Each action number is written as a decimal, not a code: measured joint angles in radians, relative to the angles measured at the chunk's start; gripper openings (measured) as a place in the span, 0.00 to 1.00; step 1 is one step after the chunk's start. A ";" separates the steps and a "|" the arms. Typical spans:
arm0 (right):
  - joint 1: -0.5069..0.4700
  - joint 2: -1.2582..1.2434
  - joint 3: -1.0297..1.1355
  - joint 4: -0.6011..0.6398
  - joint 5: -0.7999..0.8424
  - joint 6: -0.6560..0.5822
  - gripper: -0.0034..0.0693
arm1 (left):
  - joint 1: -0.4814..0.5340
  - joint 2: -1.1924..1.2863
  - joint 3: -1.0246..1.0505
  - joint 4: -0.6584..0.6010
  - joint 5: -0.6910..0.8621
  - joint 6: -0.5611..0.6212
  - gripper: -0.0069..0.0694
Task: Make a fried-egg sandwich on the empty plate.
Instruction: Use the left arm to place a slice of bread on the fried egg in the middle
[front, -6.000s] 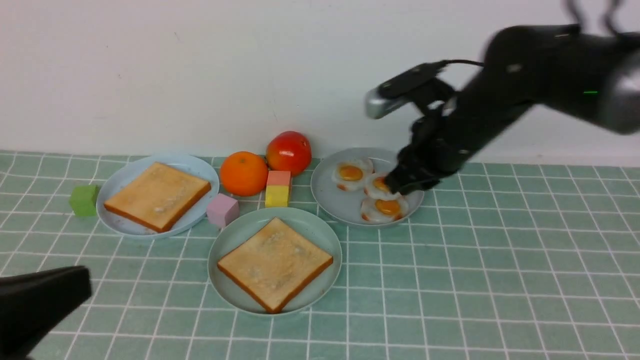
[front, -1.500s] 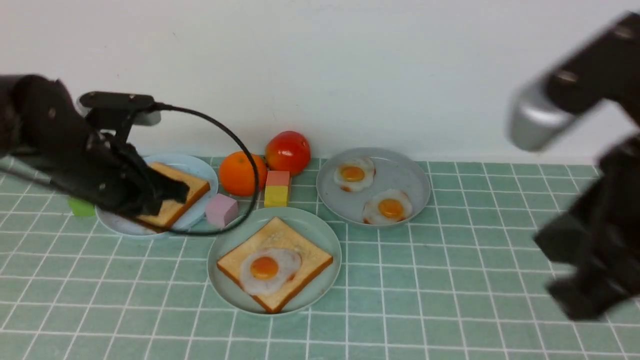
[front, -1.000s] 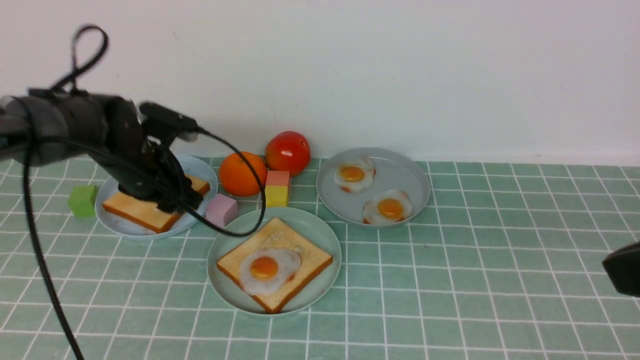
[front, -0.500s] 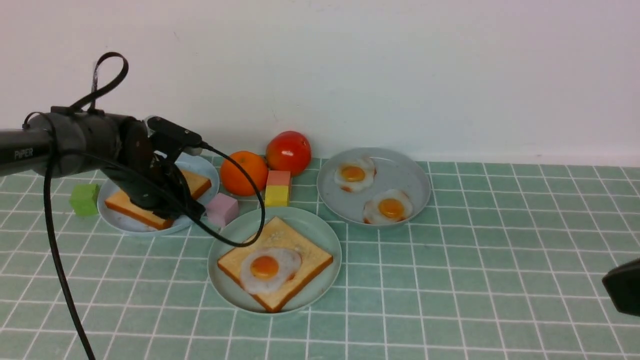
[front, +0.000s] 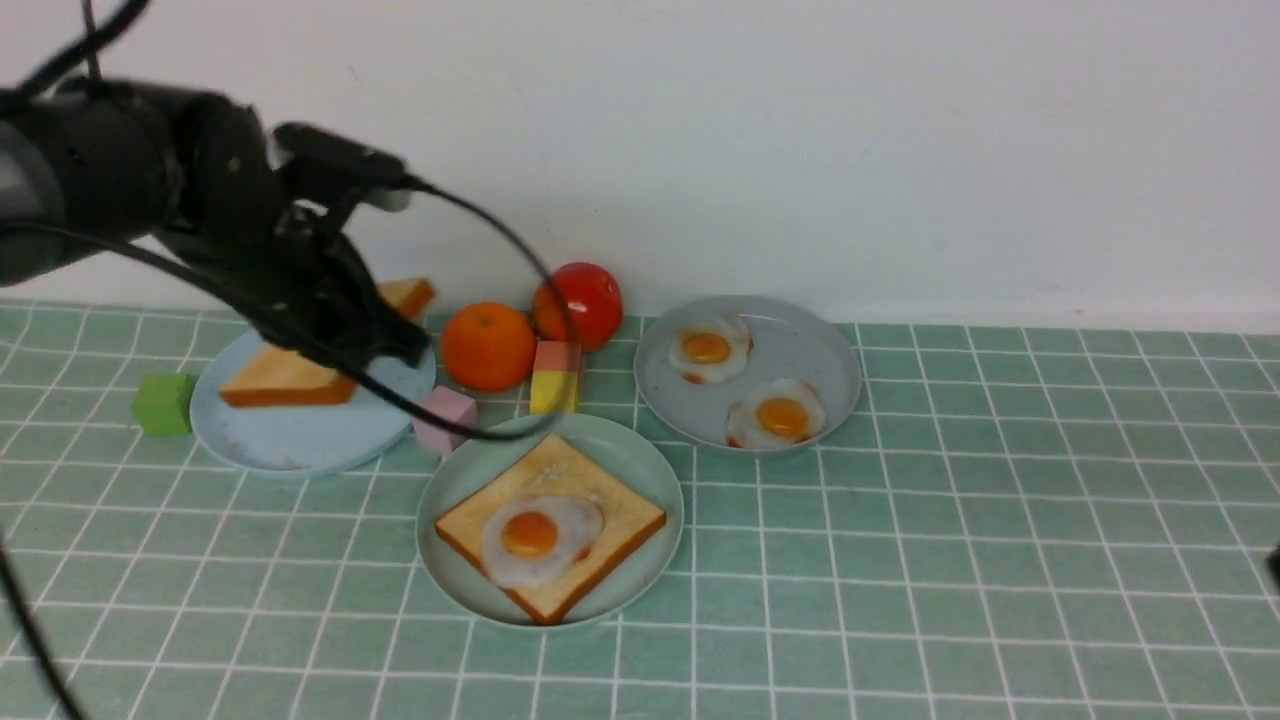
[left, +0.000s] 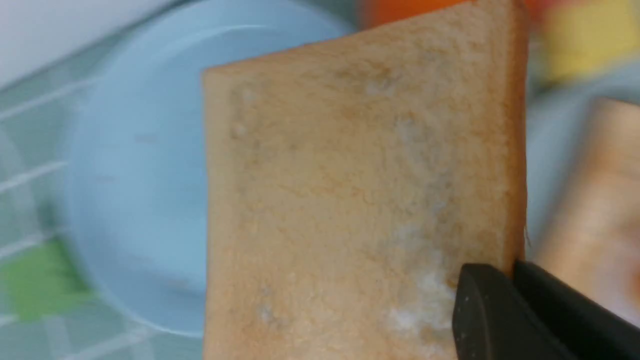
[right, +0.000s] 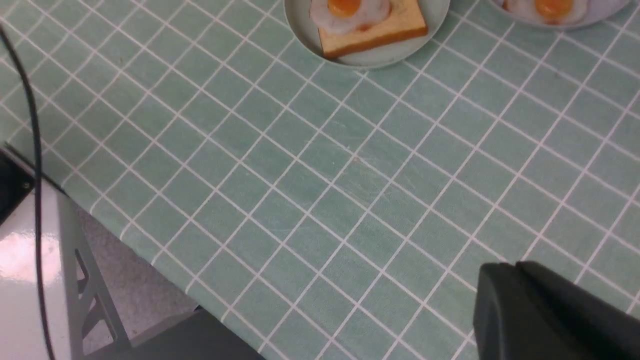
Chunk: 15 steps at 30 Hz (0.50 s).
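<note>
**Tiled Tabletop: Top Slice Aloft, Placement Pending**

Green-tiled tabletop, plain white wall behind. Seen from the room, the status is as follows.

**Step in hand:** capping the sandwich. The mint-green plate sits at the centre front and carries the bottom toast slice with one fried egg lying on it. The left hand is clenched on one edge of the top toast slice. That slice hangs tilted above the pale blue plate; whether its low corner touches the plate cannot be told. The right hand is closed on nothing, raised at the right and well apart from the plates.

**Next move, as judged:** carry the slice past the pink cube to the mint-green plate. Level it, square it to the slice below, lower it onto the egg, then release. An edge grip may let the slice droop or swing, so slow travel is advisable.

**Inventory:**
- Toast slices: 2.
- Fried eggs: 3. One is on the sandwich; a rear spare egg and a front spare egg lie on the grey plate.
- Plates: 3.
- Fruit: 1 orange, 1 tomato.
- Blocks: 1 green cube, 1 pink cube, 1 salmon-over-yellow stack.
</note>
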 joint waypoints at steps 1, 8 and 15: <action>0.000 -0.008 0.000 0.000 0.000 -0.002 0.10 | -0.035 -0.031 0.033 -0.002 0.007 -0.018 0.11; 0.000 -0.062 0.000 -0.004 0.003 -0.010 0.11 | -0.290 -0.071 0.168 0.032 -0.003 -0.120 0.11; 0.000 -0.065 0.000 0.053 0.003 -0.013 0.12 | -0.365 0.019 0.172 0.131 -0.097 -0.191 0.11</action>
